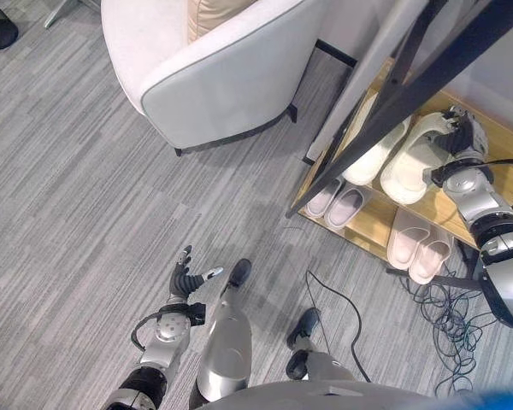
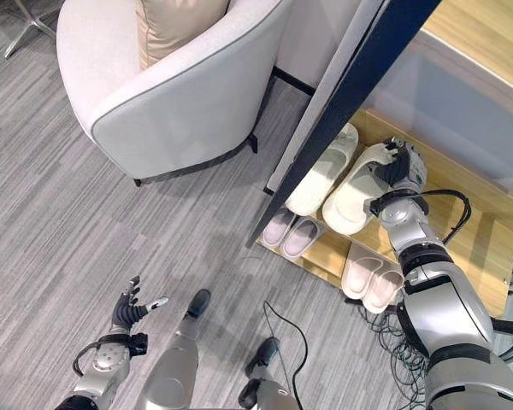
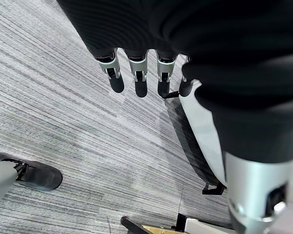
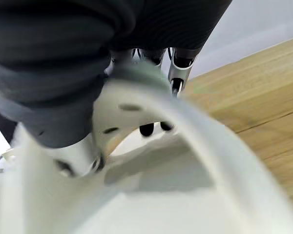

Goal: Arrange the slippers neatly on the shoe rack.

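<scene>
A wooden shoe rack [image 2: 472, 229] stands at the right. On its middle shelf lie two cream slippers side by side. My right hand [image 2: 401, 167] is at the toe end of the right-hand cream slipper [image 1: 413, 164]. In the right wrist view its fingers [image 4: 178, 73] are around the outside of that slipper's strap [image 4: 195, 122], with the thumb inside the opening. The other cream slipper [image 1: 374, 155] lies just to its left. My left hand [image 1: 185, 278] hangs open above the carpet at the lower left, its fingers [image 3: 136, 80] straight and holding nothing.
On the bottom shelf sit a small pale lilac pair [image 1: 335, 203] and a pink pair [image 1: 419, 245]. A dark slanted post [image 1: 385, 111] of the rack crosses in front of the shelves. A white armchair [image 1: 214, 77] stands on the grey carpet to the left of the rack.
</scene>
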Robot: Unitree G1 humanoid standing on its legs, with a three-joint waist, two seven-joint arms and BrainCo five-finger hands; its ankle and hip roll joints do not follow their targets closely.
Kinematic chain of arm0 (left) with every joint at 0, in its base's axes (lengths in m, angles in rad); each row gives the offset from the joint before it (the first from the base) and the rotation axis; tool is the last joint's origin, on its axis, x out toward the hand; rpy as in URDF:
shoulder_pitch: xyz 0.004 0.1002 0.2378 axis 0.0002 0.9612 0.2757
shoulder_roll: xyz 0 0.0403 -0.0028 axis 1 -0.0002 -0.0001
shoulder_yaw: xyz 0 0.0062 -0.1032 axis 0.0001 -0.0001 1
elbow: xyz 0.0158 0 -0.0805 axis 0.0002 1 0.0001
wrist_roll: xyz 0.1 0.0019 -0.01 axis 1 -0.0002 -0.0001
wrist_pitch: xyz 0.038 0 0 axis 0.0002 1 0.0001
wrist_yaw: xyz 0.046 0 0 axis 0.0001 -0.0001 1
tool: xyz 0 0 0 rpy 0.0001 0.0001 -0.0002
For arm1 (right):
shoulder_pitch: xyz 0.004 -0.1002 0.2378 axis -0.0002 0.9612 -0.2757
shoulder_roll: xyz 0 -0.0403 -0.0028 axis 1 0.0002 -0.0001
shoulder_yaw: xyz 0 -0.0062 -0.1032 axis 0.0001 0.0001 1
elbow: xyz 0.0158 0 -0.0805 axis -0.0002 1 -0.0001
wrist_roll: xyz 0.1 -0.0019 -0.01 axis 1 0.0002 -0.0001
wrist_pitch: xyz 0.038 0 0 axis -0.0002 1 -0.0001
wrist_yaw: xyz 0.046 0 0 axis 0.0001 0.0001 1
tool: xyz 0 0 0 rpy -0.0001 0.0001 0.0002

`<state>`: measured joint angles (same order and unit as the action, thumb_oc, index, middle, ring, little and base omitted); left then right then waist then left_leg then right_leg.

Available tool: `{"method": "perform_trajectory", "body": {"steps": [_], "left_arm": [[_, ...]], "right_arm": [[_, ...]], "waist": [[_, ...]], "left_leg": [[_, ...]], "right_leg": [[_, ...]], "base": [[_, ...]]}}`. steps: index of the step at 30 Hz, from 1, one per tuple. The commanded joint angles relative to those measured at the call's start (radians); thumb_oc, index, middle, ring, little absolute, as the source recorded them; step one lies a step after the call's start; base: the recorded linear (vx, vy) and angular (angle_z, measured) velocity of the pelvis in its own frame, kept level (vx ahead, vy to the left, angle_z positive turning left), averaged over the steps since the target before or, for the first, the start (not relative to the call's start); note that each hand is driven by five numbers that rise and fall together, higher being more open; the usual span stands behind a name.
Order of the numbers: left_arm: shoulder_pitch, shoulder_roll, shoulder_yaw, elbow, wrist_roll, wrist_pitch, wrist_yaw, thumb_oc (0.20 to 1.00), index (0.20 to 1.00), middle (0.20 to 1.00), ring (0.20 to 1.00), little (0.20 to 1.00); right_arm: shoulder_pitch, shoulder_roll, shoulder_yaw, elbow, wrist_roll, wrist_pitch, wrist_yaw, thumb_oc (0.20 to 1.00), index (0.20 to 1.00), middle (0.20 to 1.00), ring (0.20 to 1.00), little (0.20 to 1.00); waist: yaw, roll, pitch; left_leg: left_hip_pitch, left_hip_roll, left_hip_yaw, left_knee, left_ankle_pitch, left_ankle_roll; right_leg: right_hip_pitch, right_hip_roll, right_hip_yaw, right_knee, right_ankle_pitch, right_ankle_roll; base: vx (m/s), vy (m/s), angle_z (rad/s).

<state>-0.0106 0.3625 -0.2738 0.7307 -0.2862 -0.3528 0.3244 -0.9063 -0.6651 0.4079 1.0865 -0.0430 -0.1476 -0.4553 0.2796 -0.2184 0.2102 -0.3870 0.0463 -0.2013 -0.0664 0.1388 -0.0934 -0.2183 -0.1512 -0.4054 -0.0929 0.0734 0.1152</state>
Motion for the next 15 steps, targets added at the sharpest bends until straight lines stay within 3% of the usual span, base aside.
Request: {"method": "perform_trajectory", "body": {"steps": [1, 7, 15], "left_arm": [[0.001, 0.008, 0.002, 0.002, 0.000, -0.028, -0.014, 1.000, 1.000, 1.000, 1.000, 1.000], [0.011, 0.006, 0.002, 0.003, 0.003, -0.026, -0.017, 1.000, 1.000, 1.000, 1.000, 1.000], [0.020, -0.026, 0.020, 0.055, 0.018, -0.010, 0.011, 1.000, 1.000, 1.000, 1.000, 1.000]], "right_arm": [[-0.079, -0.038, 0.021, 0.004, 0.035, -0.026, -0.022, 1.000, 1.000, 1.000, 1.000, 1.000], [-0.080, -0.034, 0.020, -0.003, 0.023, -0.025, -0.031, 1.000, 1.000, 1.000, 1.000, 1.000], [-0.018, -0.022, -0.074, -0.070, 0.047, -0.042, -0.098, 1.000, 1.000, 1.000, 1.000, 1.000]], "waist": [[0.007, -0.009, -0.016], [0.007, -0.008, -0.017], [-0.003, 0.006, -0.025]], "left_leg": [[0.017, -0.033, 0.025, -0.021, -0.050, -0.017], [0.023, -0.032, 0.022, -0.021, -0.051, -0.017], [0.026, -0.032, 0.020, -0.021, -0.053, -0.013]], "right_leg": [[0.028, -0.048, 0.000, 0.006, -0.012, 0.089], [0.032, -0.047, -0.005, 0.006, -0.012, 0.088], [0.032, -0.050, -0.003, 0.006, -0.010, 0.089]], "base": [[0.01, -0.003, 0.05], [0.00, 0.000, 0.00], [0.00, 0.000, 0.00]]}}
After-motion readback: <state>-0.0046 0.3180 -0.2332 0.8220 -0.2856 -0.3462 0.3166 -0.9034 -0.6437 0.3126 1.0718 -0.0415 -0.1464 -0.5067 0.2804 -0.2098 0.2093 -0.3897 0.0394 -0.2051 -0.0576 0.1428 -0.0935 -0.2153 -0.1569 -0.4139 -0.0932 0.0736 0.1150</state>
